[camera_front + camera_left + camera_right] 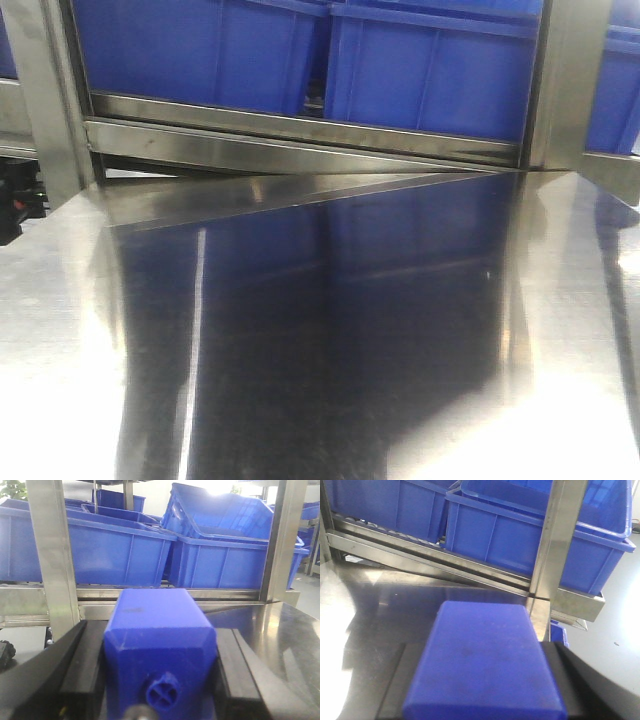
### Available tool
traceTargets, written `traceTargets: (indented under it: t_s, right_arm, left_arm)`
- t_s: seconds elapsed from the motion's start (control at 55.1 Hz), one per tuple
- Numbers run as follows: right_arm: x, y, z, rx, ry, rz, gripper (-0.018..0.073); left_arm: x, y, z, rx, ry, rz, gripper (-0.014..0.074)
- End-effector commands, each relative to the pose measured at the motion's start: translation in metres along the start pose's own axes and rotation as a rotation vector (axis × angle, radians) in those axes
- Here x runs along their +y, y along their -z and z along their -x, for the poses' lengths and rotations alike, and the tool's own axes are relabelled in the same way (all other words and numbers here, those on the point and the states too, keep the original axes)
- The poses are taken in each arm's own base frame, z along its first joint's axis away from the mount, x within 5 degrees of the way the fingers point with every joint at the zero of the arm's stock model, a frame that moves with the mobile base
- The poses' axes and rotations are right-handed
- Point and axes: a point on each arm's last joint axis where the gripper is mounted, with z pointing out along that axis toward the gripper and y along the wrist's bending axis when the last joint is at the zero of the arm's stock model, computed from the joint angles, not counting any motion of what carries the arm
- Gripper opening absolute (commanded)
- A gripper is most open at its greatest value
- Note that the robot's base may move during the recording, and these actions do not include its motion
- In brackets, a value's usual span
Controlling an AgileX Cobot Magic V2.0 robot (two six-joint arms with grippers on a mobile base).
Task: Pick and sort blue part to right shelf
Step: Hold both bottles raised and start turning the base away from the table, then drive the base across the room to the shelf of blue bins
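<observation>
The biggest thing in front of me is the right shelf (300, 140), a shiny steel rack. Big blue crates (430, 70) sit on it side by side and fill most of it. Steel posts (565, 80) stand at the front, so the gaps look tight. I think I must go in slowly and not bump a post.

Below the shelf is a steel table (330, 330). It is flat and shines like a mirror. It looks slippery, so a part set down there could slide.

My left gripper (157, 632) is squeezed tight on a blue part (160, 650), with a black finger (75, 667) pressed on each side. The part is held up in front of the shelf, facing the crates. My right gripper (479, 647) is squeezed on the other blue part (482, 670) the same way.

Each part is a chunky plastic block. I think it is hard and light and will not bend. The sides look smooth and could slip, so the two flat sides, near the middle, are the best place to hold.

The smallest thing is a little round plug (161, 694) with a cross on the left part. I would not grip there.
</observation>
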Motion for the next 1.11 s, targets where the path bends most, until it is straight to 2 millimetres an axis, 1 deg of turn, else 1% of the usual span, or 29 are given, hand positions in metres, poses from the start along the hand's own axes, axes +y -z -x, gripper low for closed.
traceTargets:
  t_s: [0.0, 1.09]
  right_arm:
    - [-0.0013, 0.0022, 0.0163, -0.112, 0.011, -0.013, 0.0189]
    - [-0.0012, 0.0019, 0.0154, -0.101, 0.011, -0.012, 0.0189]
  left_arm:
    - [-0.0026, 0.0012, 0.0156, -0.096, 0.006, -0.031, 0.0302]
    - [-0.0027, 0.0005, 0.0148, -0.092, 0.006, -0.03, 0.0302]
